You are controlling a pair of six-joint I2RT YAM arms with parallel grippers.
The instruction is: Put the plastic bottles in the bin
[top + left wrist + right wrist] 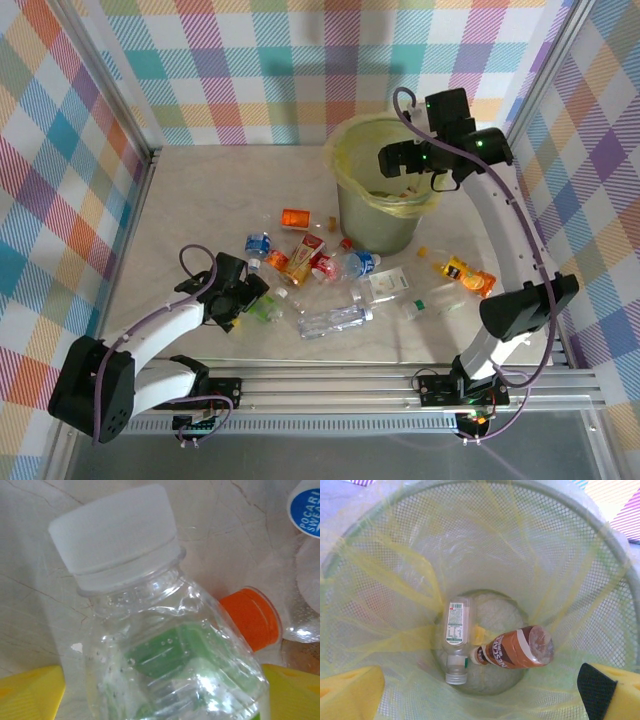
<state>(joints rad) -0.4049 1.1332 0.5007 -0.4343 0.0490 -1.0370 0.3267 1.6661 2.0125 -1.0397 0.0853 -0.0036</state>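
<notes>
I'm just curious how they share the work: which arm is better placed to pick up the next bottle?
Left. The left gripper, open, straddles a clear green-labelled bottle on the table; the right gripper hangs open over the bin, away from the loose bottles.

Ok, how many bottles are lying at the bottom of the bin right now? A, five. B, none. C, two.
C: looking down into the bin, a clear bottle and a brown coffee bottle lie side by side on its floor, and nothing else is in there.
</notes>
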